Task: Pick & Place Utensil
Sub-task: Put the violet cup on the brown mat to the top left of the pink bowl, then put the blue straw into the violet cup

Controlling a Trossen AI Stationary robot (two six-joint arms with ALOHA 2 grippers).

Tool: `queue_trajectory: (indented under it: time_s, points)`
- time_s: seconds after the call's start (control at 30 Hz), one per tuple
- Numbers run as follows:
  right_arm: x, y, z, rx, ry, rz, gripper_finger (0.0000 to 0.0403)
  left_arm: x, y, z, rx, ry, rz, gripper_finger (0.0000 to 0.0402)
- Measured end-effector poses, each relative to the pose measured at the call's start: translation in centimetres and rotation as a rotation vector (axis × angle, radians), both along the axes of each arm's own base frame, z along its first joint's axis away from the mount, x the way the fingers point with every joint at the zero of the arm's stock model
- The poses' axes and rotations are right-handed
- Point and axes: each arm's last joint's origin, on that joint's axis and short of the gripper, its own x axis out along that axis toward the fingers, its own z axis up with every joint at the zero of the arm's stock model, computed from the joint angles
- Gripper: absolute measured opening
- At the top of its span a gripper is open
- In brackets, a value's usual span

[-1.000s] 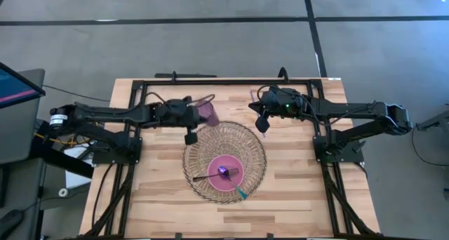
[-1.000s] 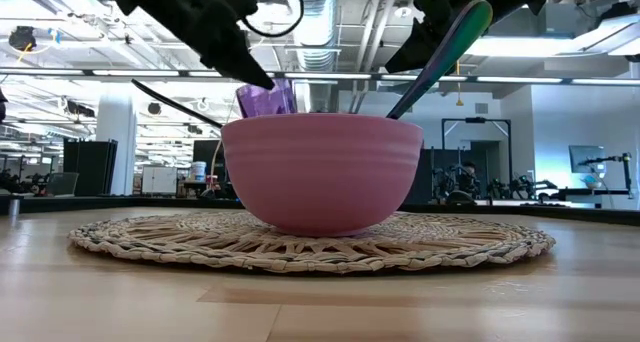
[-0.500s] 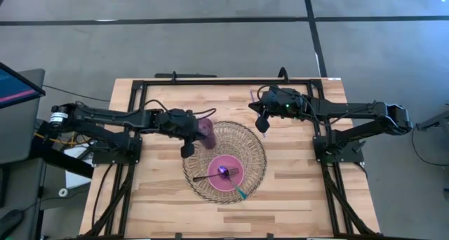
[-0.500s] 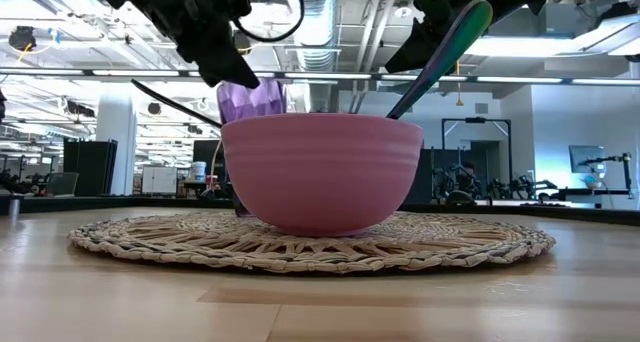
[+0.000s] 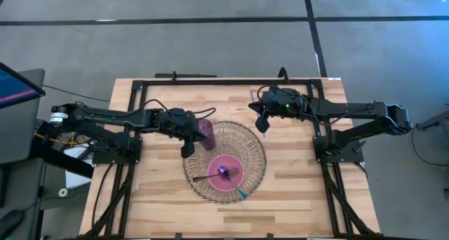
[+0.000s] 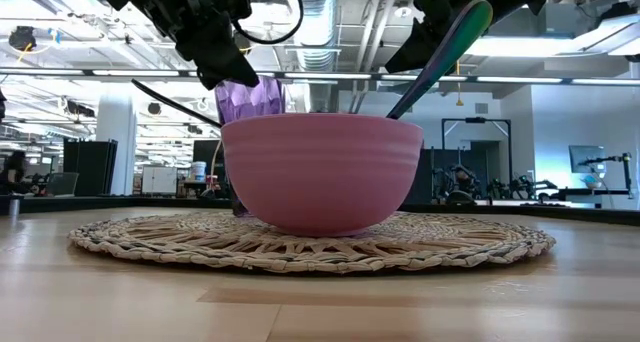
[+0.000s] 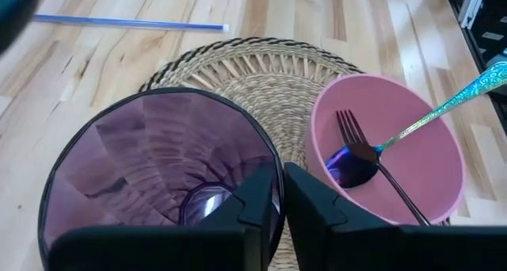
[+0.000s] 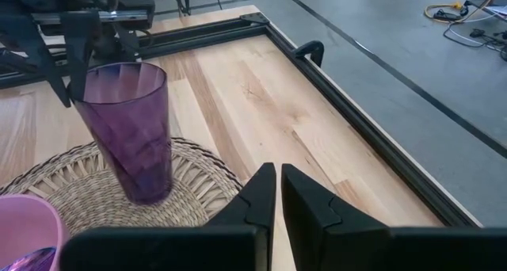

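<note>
A clear purple cup (image 5: 206, 132) stands upright on the far-left part of a round woven mat (image 5: 249, 140). My left gripper (image 7: 274, 201) is shut on the cup's rim. Also on the mat is a pink bowl (image 5: 224, 172), which holds a dark fork (image 7: 372, 162) and an iridescent spoon (image 7: 444, 108) leaning on its rim. In the low view the cup (image 6: 250, 100) shows behind the bowl (image 6: 320, 172). My right gripper (image 5: 263, 122) hovers shut beyond the mat's far right edge and touches nothing. My left gripper pinches the cup's rim (image 7: 276, 162) on the side toward the bowl, one finger (image 7: 255, 198) inside the cup and one (image 7: 307, 206) outside. The fingers come from above, slanting down. The cup's base (image 8: 147, 193) sits on the mat.
A thin blue straw (image 7: 131, 23) lies on the wooden table beyond the mat. A black frame rail (image 8: 348, 104) runs along the table's far and side edges. Bare wood (image 5: 302, 191) lies to the mat's right and near side.
My left gripper has carried the cup from the mat's far-left edge toward the table's near side and down onto the mat beside the bowl. The cup, tilted before, now stands upright. The right arm has kept still.
</note>
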Motion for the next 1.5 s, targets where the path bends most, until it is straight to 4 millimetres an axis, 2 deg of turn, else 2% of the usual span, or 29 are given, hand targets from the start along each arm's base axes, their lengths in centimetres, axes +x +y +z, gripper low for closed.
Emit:
queue_trajectory:
  time_s: [0.37, 0.5, 1.07, 1.3, 1.5]
  points:
    - [0.0, 0.0, 0.0, 0.0, 0.0, 0.0, 0.0017, 0.0, 0.0, 0.1, 0.032, -0.009, -0.016, 0.0055]
    - [0.0, 0.0, 0.0, 0.0, 0.0, 0.0, 0.0017, 0.1, -0.3, 0.1, 0.084, -0.018, -0.055, 0.0068]
    - [0.0, 0.0, 0.0, 0.0, 0.0, 0.0, 0.0017, 0.4, -1.6, 0.8, 0.118, -0.099, -0.126, 0.0109]
    - [0.0, 0.1, 0.0, 0.048, -0.018, -0.016, 0.0017, 0.7, -1.6, 1.6, 0.119, -0.191, -0.12, 0.0117]
    - [0.9, -0.2, -0.9, 0.116, -0.018, -0.05, 0.0017, 1.0, -1.6, 2.7, 0.133, -0.314, -0.116, 0.0118]
